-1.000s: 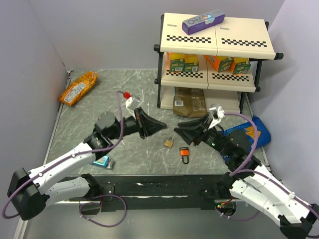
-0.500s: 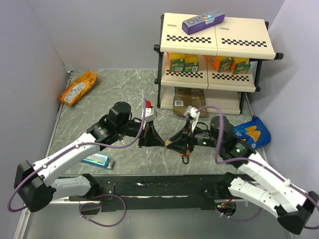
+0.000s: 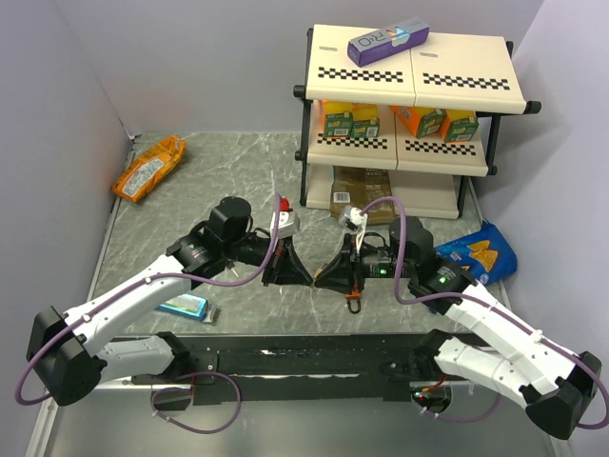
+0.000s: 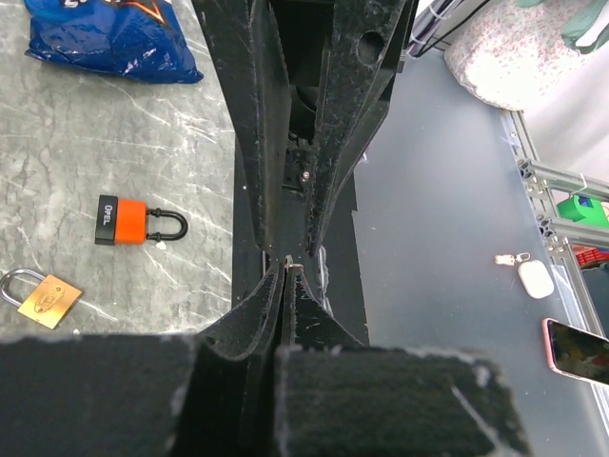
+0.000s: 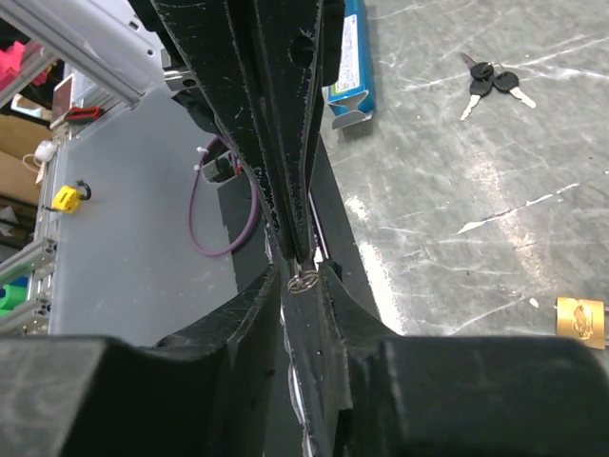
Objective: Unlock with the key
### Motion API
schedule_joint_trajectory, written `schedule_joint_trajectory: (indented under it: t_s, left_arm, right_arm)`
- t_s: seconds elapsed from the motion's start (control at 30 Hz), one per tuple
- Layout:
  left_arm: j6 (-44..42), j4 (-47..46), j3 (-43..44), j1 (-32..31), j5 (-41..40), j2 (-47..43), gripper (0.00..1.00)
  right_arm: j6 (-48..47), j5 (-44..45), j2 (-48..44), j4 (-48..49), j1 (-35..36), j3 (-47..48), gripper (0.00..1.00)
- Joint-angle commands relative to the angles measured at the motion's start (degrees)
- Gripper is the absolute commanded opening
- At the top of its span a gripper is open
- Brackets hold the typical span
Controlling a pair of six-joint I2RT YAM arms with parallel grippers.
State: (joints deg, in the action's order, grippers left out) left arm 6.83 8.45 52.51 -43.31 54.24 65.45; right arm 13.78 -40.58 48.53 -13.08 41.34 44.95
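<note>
My left gripper and right gripper meet tip to tip above the table's middle. The left gripper is shut on a thin metal piece; only its small silvery ring sticks out. That ring sits between the narrowly parted fingers of my right gripper; I cannot tell whether they touch it. The key bunch, black heads and silvery blades, lies loose on the table. An orange-red padlock and a brass padlock lie below the grippers.
A shelf rack with juice cartons stands at the back right, a purple box on top. A blue snack bag lies right, an orange bag back left, and a blue packet by the left arm.
Both arms sank and turned until their fingertips were over the brass padlock. The right jaws have narrowed around the left gripper's tip. The left gripper stayed shut.
</note>
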Motion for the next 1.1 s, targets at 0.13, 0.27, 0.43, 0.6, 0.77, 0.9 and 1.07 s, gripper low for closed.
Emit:
schedule_joint_trajectory:
  t_s: [0.13, 0.27, 0.43, 0.6, 0.77, 0.9, 1.07]
  left_arm:
    - [-1.0, -1.4, 0.1, 0.0, 2.5, -0.9, 0.01]
    - [-1.0, -1.5, 0.0, 0.1, 2.5, -0.8, 0.01]
    - [-0.8, -1.8, 0.0, 0.0, 2.9, -0.4, 0.01]
    - [-1.1, -1.5, 0.0, 0.1, 2.2, -0.5, 0.01]
    - [-1.0, -1.6, 0.0, 0.1, 2.1, -0.5, 0.01]
    - [-1.0, -1.9, 0.0, 0.0, 2.4, -0.2, 0.01]
    - [-0.9, -1.9, -0.2, 0.0, 2.4, -0.1, 0.01]
  right_arm:
    - [0.5, -3.0, 0.5, 3.3, -0.1, -0.2, 0.26]
    - [1.0, -3.6, 0.9, 4.8, -0.1, -0.9, 0.24]
    - [1.4, -3.3, 1.0, 5.7, 0.0, -1.4, 0.2]
    - [1.5, -3.8, 1.5, 5.8, -0.1, -1.4, 0.15]
    - [1.9, -4.2, 1.5, 6.0, -0.1, -2.1, 0.15]
    - [1.9, -4.4, 1.5, 6.0, 0.0, -2.2, 0.15]
    - [2.0, -5.0, 1.8, 7.2, 0.3, -2.6, 0.08]
